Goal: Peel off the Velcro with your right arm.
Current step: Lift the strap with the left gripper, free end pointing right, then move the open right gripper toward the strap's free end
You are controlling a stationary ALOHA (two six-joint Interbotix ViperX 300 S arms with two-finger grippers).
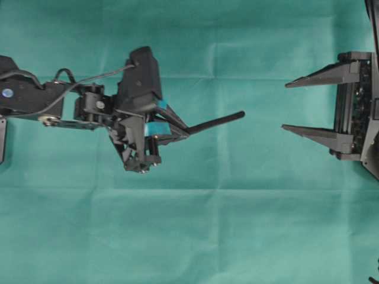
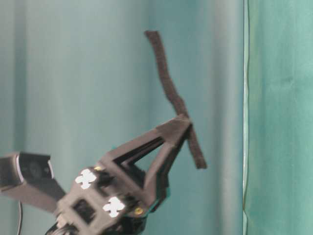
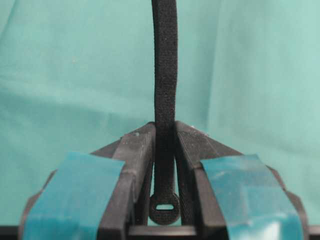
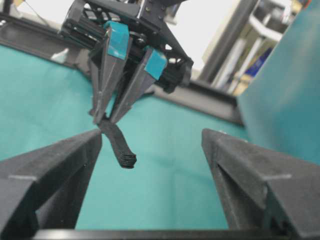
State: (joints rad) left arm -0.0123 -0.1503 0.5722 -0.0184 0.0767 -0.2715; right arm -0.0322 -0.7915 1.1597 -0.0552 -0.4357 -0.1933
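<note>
From overhead, the left pincer [image 1: 183, 131] is pressed together on the Velcro [image 1: 218, 121], which juts out toward the right pincer [image 1: 286, 106] and stops well short of it. The right pincer's two plain black fingers are spread wide and hold nothing; its arm is cut off at the picture's right edge. A green cloth [image 1: 237, 225] covers the bench.

The left wrist view alone shows the strip's rounded end with a small slot [image 3: 164, 207], sitting low between the fingers behind the pinch point. The strip [image 3: 164, 75] rises from the tips and runs out of the top of the picture. Teal tape [image 3: 75, 195] covers the backs of both fingers.

The right wrist view looks between its own spread fingers [image 4: 55, 165] at the left pincer [image 4: 106, 120] opposite, with the strip's free end [image 4: 122, 152] pointing toward the camera, so its layered edge shows.

The table-level view gives the strip's [image 2: 168, 88] curve: a long part above the closed tips [image 2: 183, 125] and a short part below. There the picture is soft, and the right pincer is out of view.
</note>
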